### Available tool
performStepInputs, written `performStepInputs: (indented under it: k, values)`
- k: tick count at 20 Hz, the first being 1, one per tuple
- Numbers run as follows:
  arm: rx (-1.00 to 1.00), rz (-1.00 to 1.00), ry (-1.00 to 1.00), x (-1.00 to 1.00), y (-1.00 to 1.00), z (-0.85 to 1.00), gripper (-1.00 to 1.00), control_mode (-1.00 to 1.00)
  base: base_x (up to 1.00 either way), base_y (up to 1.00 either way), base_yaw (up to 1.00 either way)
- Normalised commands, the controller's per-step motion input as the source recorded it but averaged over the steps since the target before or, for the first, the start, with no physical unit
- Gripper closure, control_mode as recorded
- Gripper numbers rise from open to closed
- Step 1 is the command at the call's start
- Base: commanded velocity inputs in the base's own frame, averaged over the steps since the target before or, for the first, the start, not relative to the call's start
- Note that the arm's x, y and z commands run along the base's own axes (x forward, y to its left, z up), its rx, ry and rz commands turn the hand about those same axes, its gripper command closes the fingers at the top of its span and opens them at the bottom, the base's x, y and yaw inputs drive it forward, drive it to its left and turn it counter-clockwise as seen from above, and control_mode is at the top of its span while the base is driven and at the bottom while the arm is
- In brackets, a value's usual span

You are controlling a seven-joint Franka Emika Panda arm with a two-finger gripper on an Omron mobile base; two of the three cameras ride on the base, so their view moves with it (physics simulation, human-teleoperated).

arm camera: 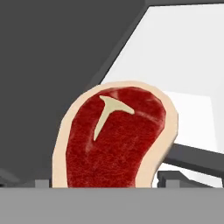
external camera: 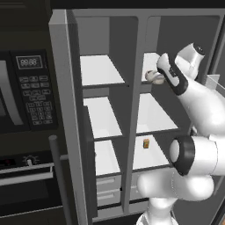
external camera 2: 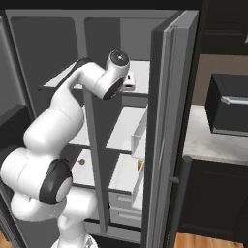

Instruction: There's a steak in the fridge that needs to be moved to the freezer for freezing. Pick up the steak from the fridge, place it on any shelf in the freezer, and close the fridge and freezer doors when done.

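A tall grey side-by-side unit stands open, both doors swung outward, with a white robot arm reaching into it at the height of the top shelves. In the left base view the narrower freezer [external camera: 103,110] is on the left, showing three flat white shelves, the top shelf [external camera: 100,70] among them, stacked above white drawers. The wider fridge [external camera: 151,114] is on the right, with the arm's wrist up at its top shelf. The gripper [external camera: 154,78] sits at the front edge of that upper fridge shelf, and a pale, rounded shape there is the steak [external camera: 154,77], seen edge-on at the fingertips. In the hand view the steak [arm camera: 116,140] is very close to the camera: a red slab with a pale fat rim and a small cream T-shaped bone mark, with white shelf surface behind it and dark grey wall to the left. The claw looks clamped on the steak, though the fingers themselves are mostly hidden. A small amber box [external camera: 146,143] rests on a lower fridge shelf. To the left of the unit is a black microwave with keypad [external camera: 34,90], and in the right base view the open fridge door [external camera 2: 169,126] stands edge-on beside a pale countertop [external camera 2: 218,140].
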Motion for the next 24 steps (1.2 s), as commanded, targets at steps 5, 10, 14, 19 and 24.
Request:
performStepInputs:
  k: [5,10,14,19,24]
  values:
    - [0.0,0.02,0.0,-0.7,0.38,0.0,1.0,-1.0,0.0,0.0,0.0]
    - [0.0,0.02,-0.01,-0.82,0.32,0.04,1.0,-1.0,0.0,0.0,0.0]
    - [0.0,0.06,0.0,-0.87,0.38,0.08,1.0,-1.0,0.0,0.0,0.0]
    - [0.0,0.06,-0.03,-0.58,0.15,0.2,1.0,-1.0,0.0,0.0,0.0]
    - [0.0,0.0,-0.04,-0.18,0.36,0.19,1.0,-1.0,0.0,0.0,0.0]
